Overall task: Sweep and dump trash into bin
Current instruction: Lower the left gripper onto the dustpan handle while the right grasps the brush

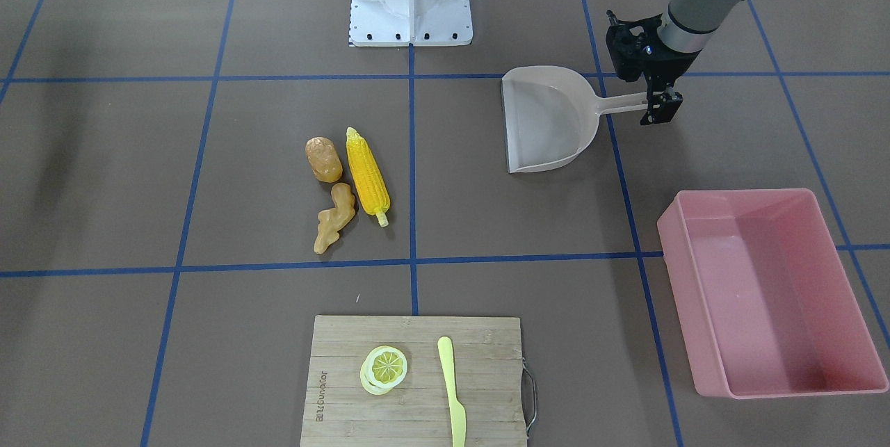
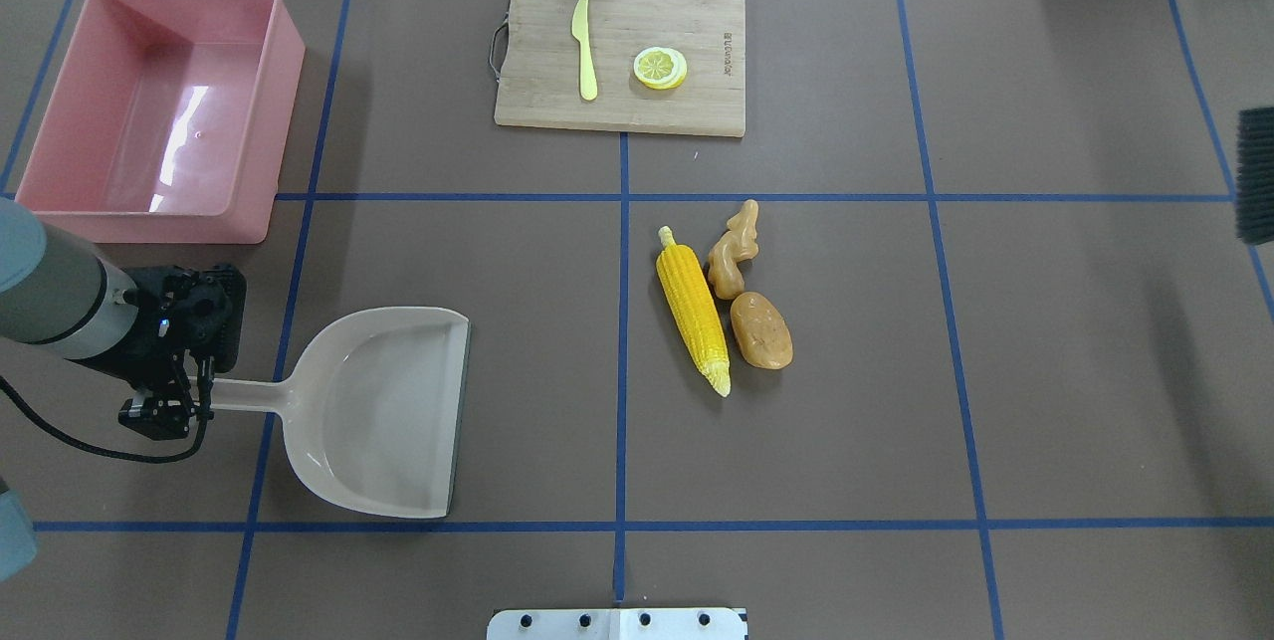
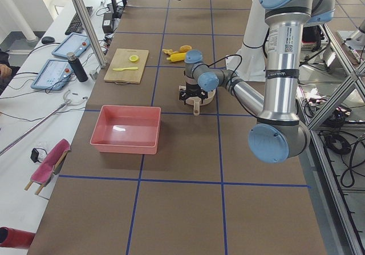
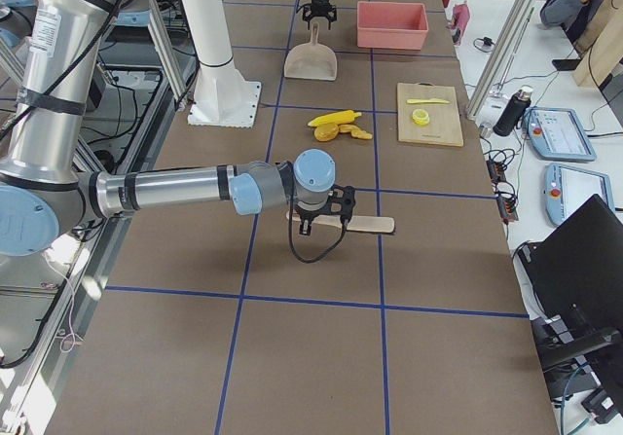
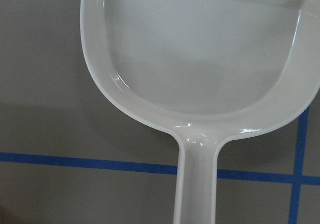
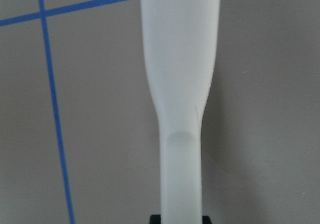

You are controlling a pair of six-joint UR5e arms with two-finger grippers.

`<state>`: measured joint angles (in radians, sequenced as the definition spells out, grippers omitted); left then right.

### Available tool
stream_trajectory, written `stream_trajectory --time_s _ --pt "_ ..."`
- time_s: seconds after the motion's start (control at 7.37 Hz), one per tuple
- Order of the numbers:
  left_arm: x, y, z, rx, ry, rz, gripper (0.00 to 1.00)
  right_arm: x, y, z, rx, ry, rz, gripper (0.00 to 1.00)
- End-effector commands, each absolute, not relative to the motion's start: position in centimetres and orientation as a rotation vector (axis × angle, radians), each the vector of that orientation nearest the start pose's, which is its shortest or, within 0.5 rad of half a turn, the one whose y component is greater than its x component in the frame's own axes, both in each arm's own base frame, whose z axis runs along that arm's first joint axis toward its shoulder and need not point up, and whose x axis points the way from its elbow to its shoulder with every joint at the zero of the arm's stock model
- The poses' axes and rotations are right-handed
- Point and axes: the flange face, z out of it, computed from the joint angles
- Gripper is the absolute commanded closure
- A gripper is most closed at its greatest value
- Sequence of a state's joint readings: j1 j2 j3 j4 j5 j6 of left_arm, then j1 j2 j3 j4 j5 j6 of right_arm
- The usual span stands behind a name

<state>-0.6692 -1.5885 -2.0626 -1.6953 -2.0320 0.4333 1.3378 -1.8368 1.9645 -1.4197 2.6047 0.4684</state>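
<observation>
The trash lies together mid-table: a yellow corn cob [image 2: 692, 307], a tan-orange potato [image 2: 761, 329] and a knobbly ginger root [image 2: 735, 247]. They also show in the front view as corn [image 1: 367, 176], potato [image 1: 323, 158] and ginger [image 1: 334, 217]. The pink bin [image 2: 284, 103] stands empty at the far left. My left gripper [image 2: 164, 406] is open above the handle end of the beige dustpan [image 2: 378, 411], whose mouth faces the trash from about a grid square away. My right gripper [image 4: 326, 211] is shut on a brush handle [image 6: 180, 83]. The brush's dark bristles [image 2: 1256, 172] show at the table's right edge.
A wooden cutting board [image 2: 617, 107] at the far middle carries a lemon slice [image 2: 660, 68] and a pale yellow knife [image 2: 585, 48]. The robot's white base [image 1: 410, 2] stands at the near middle edge. Blue tape lines grid the brown table.
</observation>
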Motion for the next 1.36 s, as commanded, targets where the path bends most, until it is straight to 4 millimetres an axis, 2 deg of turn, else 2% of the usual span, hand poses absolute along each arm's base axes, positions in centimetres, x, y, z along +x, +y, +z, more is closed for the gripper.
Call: stream_trajectory --time_s 0.0,0.14,0.27,0.54,0.95,1.22 --pt "33.8 -37.9 41.7 0.528 0.649 1.411 0.02 -4.6 -38.3 47.0 -0.169 -1.134 0.214 1.00" --pt "34.5 -37.6 41.5 0.528 0.656 1.421 0.02 -5.0 -38.1 46.2 -0.194 -1.173 0.200 1.00" --pt "35.3 -36.9 41.5 0.534 0.666 1.442 0.02 -7.0 -39.2 43.8 -0.173 -1.205 0.121 1.00" --pt "36.0 -36.5 42.1 0.531 0.671 1.454 0.02 -9.5 -39.5 42.2 -0.175 -1.216 0.040 1.00" --pt "36.0 -36.0 43.1 0.509 0.669 1.461 0.02 -14.7 -37.5 40.6 -0.207 -1.264 -0.139 1.00" --pt "35.1 -35.4 44.4 0.500 0.665 1.463 0.02 -18.1 -36.7 39.2 -0.224 -1.274 -0.237 1.00"
